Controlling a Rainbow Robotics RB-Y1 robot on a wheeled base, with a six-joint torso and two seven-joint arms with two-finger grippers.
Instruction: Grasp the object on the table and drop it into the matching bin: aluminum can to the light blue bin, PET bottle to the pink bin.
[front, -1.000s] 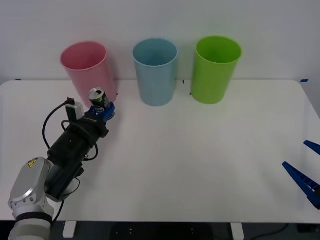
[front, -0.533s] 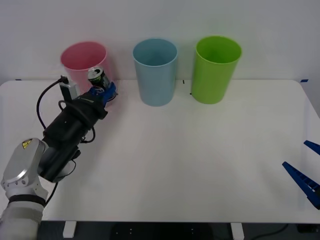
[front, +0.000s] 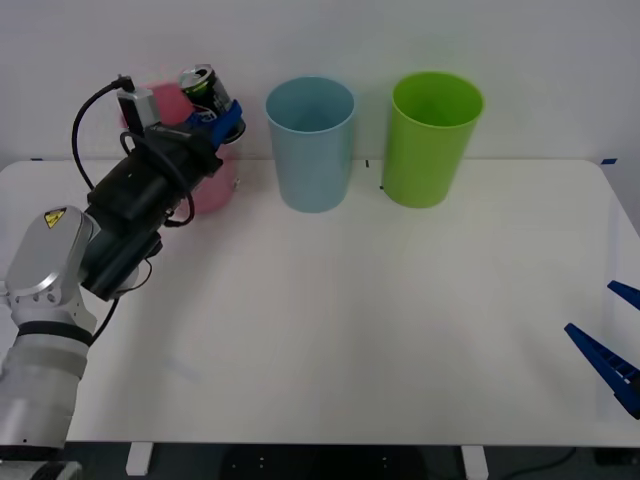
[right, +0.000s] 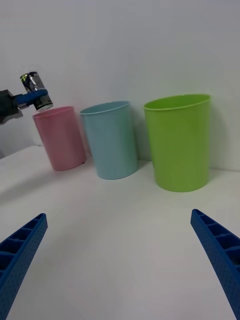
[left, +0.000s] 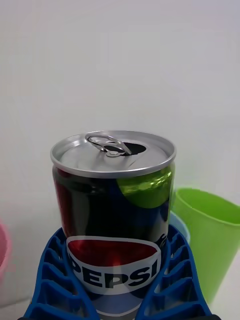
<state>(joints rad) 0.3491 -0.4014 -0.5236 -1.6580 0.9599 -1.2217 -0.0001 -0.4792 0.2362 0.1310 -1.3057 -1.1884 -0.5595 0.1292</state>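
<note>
The left gripper is clamped on the can, held in the air above the pink bin, left of the blue bin. The left wrist view reads PEPSI on the can. Far right, the right gripper hangs with fingers apart over the table.

The left gripper holds the aluminum can aloft, tilted, in front of the upper part of the pink bin, its blue fingers closed around the can's lower body. The light blue bin and a lime green bin stand in a row to the right on the white bench. The right gripper rests open at the bench's right edge.
</note>
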